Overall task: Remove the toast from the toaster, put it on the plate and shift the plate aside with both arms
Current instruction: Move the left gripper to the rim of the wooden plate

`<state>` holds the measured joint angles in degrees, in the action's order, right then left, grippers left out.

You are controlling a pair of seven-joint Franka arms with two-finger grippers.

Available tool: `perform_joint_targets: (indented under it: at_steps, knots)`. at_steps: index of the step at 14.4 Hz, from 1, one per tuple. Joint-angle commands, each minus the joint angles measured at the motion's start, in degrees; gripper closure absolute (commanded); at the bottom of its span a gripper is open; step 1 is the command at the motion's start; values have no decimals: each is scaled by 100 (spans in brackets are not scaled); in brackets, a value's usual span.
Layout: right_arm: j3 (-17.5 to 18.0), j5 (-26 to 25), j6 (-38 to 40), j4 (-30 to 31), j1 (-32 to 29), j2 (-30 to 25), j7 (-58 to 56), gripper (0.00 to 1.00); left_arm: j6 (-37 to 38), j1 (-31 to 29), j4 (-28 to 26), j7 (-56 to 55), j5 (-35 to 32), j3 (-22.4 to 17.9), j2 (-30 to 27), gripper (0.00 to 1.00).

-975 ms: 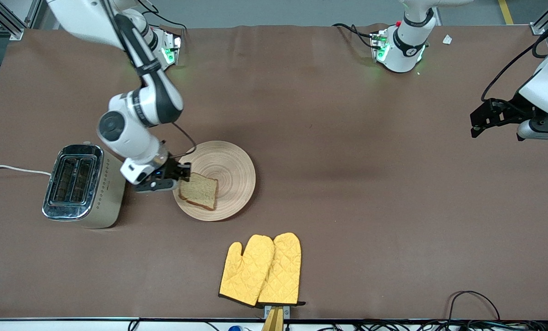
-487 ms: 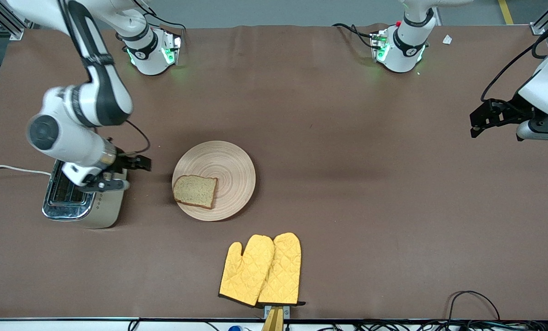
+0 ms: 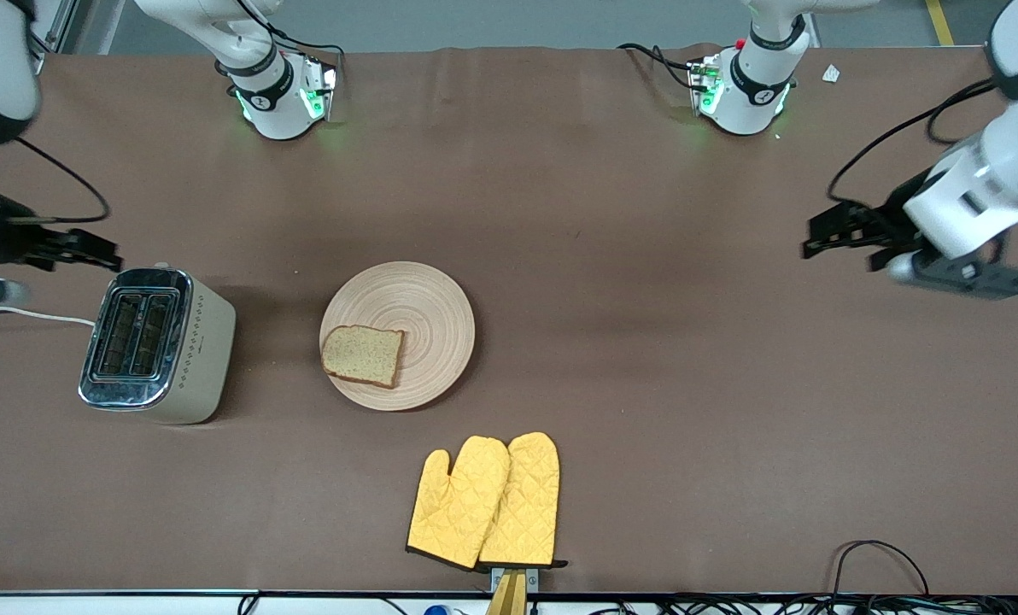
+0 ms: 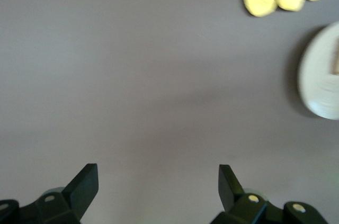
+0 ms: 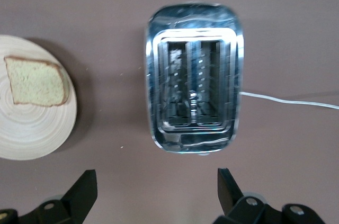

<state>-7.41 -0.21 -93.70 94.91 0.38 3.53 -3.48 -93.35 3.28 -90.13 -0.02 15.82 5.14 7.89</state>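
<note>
Toast (image 3: 363, 355) sits on the plate (image 3: 428, 299), bare table all around. Right gripper (image 3: 99, 251) has retreated past the toaster (image 3: 157, 343), spread wide, empty. Left gripper (image 3: 821, 231), wide and empty, has edged inward.

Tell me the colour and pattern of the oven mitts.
The oven mitts are bright yellow with a quilted diamond pattern and dark trim at the cuffs, clearest in the front view.

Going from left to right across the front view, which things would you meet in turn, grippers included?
Right gripper → toaster → toast → oven mitts → left gripper.
</note>
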Motion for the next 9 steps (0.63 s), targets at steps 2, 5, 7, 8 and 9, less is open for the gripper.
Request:
perform_joint_targets:
  at_steps: [2, 5, 7, 8, 9]
  knots:
    - [91, -58, 736, -752, -328, -11, -3, 0, -445, 181, 92, 2, 1272, 197, 1212, 0]
    - [152, -67, 1055, -1140, -241, -11, -3, 0, -1437, 715, 153, -59, 2265, 312, 2135, 0]
    - [152, -67, 1029, -1158, -153, -2, -3, 0, -2149, 1172, 284, 37, 2880, 329, 2820, 0]
    - [153, -75, 1029, -1158, -118, -2, -3, 0, -2466, 1462, 546, 55, 3109, 356, 3172, 0]
    - [153, -76, 1029, -1158, -91, -2, -3, 0, -2791, 1804, 784, 55, 3251, 365, 3497, 0]
